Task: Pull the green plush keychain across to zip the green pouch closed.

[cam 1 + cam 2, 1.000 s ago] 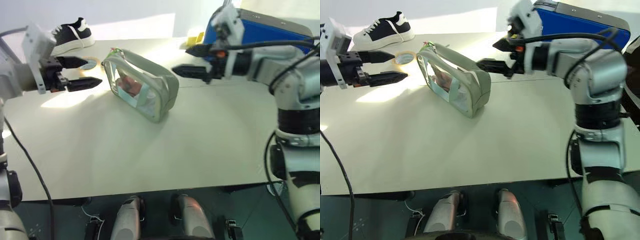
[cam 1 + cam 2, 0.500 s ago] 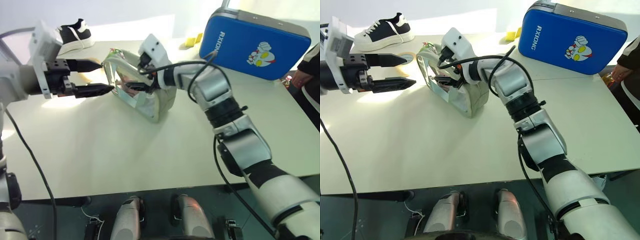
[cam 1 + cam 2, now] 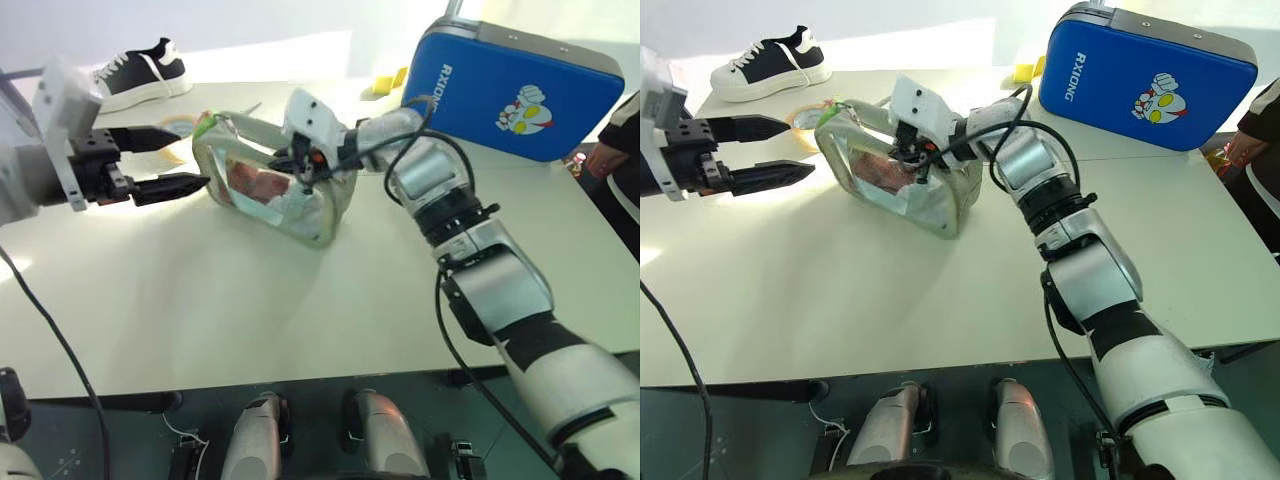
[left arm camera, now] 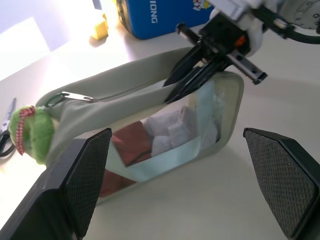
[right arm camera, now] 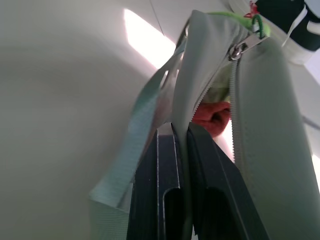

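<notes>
The green plush keychain [image 4: 31, 133] is hanging at the green pouch's [image 3: 320, 205] end nearest the left gripper [image 3: 165, 160], whose fingers are gaping wide, empty, just beside it. The right wrist view is revealing the right gripper [image 5: 182, 150] pinching the pouch's open zipper edge. A blue case [image 3: 510, 85] and shoe [image 3: 145, 70] are sitting beyond.

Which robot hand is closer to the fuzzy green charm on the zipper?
Left. The open left gripper hangs just beside the green plush keychain, not touching; the right gripper pinches the green pouch farther along its top.
</notes>
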